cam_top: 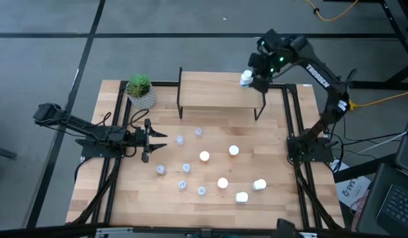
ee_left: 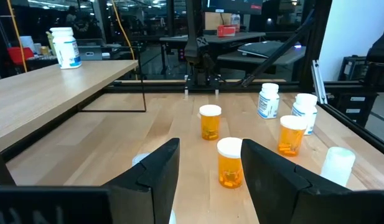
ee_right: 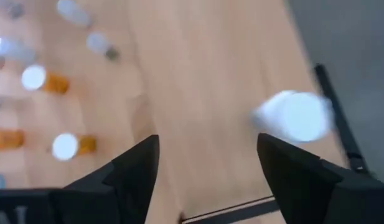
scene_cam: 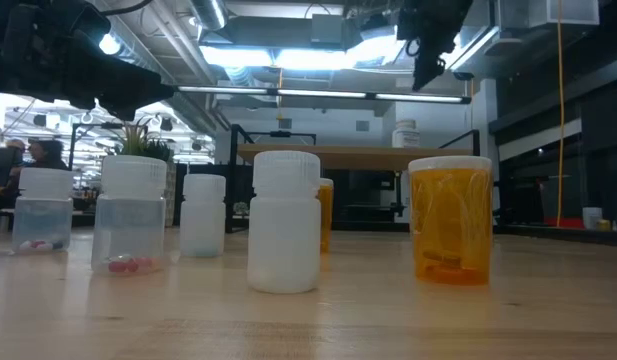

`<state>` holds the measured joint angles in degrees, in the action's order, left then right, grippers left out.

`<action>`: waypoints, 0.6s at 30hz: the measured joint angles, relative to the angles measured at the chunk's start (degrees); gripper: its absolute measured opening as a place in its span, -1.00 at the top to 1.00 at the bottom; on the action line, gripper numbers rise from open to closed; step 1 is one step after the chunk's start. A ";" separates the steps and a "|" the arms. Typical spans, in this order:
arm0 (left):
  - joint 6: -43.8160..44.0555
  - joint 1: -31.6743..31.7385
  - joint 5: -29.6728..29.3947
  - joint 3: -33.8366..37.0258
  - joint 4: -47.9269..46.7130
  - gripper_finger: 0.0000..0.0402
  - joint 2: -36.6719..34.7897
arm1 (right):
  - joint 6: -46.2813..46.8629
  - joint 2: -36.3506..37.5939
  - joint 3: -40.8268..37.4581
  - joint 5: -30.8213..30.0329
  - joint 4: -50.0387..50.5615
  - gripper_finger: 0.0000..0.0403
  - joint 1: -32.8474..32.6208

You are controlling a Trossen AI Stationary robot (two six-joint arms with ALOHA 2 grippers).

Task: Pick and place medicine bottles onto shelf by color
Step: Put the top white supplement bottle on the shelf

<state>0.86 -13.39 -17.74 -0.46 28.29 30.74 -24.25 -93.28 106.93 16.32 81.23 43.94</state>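
Wooden tabletop [cam_top: 270,198] on a black frame, workshop floor around it, lit benches in the room beyond. Right gripper [cam_top: 256,78]: raised over the shelf [cam_top: 210,92], toward its 3 o'clock end; fingers spread wide with nothing between them in its wrist view. One white bottle [cam_top: 246,80] stands on the shelf just beside that gripper, at the board's 3 o'clock end; it shows as a pale round cap [ee_right: 297,116] past the open fingers, apart from them, so I judge it freshly set down. It appears to be the only bottle on the shelf; the rest of the board shows bare. Left gripper [cam_top: 153,139]: raised over the table at about 9 o'clock, fingers parted, empty, pointing toward the loose bottles; this arm waits. Left on the table, toward 6 o'clock of the shelf: orange bottles with white caps [cam_top: 204,157], [cam_top: 234,151], [cam_top: 223,183]; two white bottles [cam_top: 259,185], [cam_top: 242,197]; several small pale clear ones [cam_top: 180,140], [cam_top: 198,132], [cam_top: 186,168], [cam_top: 161,170], [cam_top: 182,184], [cam_top: 202,191]. Potted plant [cam_top: 141,90] at the shelf's 9 o'clock side, not part of the job. Progress, as I judge it: barely begun, one placed, eleven or so to go, no colour groups formed.
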 joint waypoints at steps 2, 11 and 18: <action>0.00 0.00 0.00 0.00 0.00 0.18 -0.01 | -0.22 0.37 -3.86 -1.73 -1.31 -0.21 -1.65; -0.02 -0.01 0.00 -0.01 -0.96 0.18 -0.01 | -1.72 2.19 -17.15 -9.98 -13.56 0.28 -6.87; 0.00 -0.01 0.00 -0.01 -0.94 0.18 0.00 | -3.28 2.21 -18.09 -18.95 -16.92 0.53 -10.34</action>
<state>0.86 -13.39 -17.74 -0.47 27.35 30.74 -27.53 -91.07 88.84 -2.63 64.31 33.61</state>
